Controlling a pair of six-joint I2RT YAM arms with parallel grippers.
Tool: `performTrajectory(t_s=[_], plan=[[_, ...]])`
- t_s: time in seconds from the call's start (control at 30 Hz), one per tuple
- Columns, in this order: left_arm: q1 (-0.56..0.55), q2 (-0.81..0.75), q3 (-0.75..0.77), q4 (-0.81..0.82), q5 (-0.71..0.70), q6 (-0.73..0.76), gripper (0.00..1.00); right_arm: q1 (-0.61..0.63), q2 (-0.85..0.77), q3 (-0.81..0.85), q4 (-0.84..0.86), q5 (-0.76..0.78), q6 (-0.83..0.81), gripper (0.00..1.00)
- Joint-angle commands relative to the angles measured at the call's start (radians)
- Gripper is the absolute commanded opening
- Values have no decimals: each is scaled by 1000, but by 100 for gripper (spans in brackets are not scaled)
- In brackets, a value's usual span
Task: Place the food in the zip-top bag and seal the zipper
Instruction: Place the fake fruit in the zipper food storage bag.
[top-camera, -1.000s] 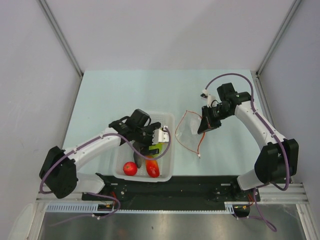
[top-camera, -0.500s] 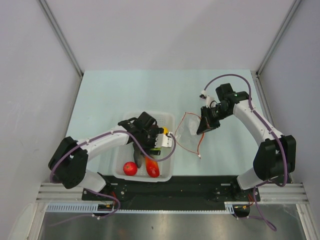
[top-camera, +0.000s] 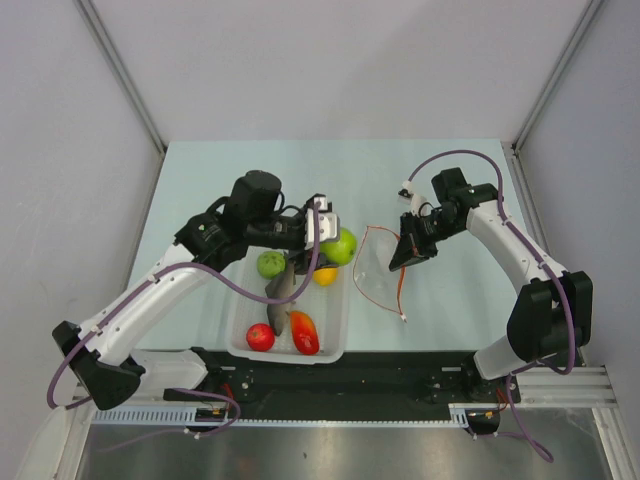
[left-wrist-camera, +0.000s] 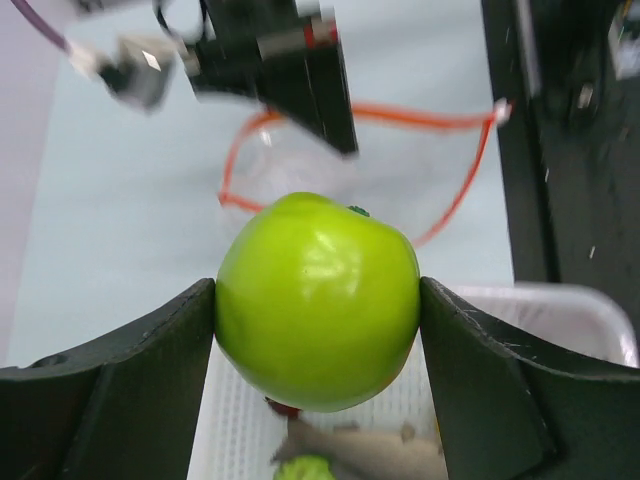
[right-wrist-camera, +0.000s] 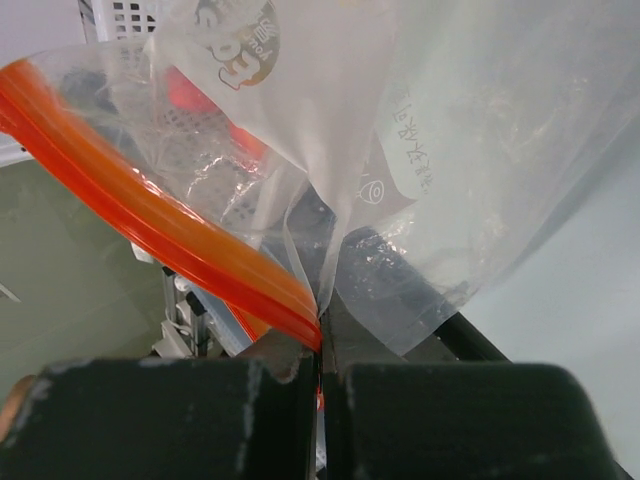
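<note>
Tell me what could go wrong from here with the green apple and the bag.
The left claw holds the smooth, round green apple only at two sides; it may slip out and roll away.
The right claw pinches just one edge of the floppy zip-top bag by its orange zipper; the mouth may sag shut, so the apple could push the bag away.

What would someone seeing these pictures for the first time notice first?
The bright green apple stands out first, clamped in the left pincer above the far right corner of the white basket. Next comes the right pincer, just right of the basket, pinching the clear zip-top bag at its orange-red strip.
</note>
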Motion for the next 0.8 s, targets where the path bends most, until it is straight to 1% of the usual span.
performTrajectory(t_s=[0.0,0.1,0.13,0.23,0.3,0.4,0.43,0.5,0.53,0.6,0.63,0.77], plan=[[-59,59,128,166,96,-274,45,-2,-26,4,-6,-41,25,0],[-121,130,156,176,83,-290,46,-2,-26,5,-9,-43,24,0],[-150,140,150,190,68,-283,46,-2,-28,5,-9,-43,24,0],[-183,168,96,235,37,-268,49,-3,-34,5,-14,-49,22,0],[-190,197,68,250,15,-271,54,-7,-34,2,-15,-53,18,0],[-188,246,67,232,-43,-259,66,-13,-26,1,-29,-70,5,0],[-188,249,65,235,-72,-259,75,-14,-26,2,-31,-73,2,0],[-185,236,47,248,-92,-263,84,-20,-28,2,-35,-78,1,0],[-184,223,39,250,-98,-265,91,-25,-26,1,-38,-80,-4,0],[-182,181,7,249,-92,-247,96,-28,-25,-4,-38,-87,-7,0],[-182,164,-4,239,-82,-207,100,-31,-22,-2,-40,-90,-7,0],[-182,81,-73,224,-43,-106,100,-39,-14,-5,-43,-115,-15,0]])
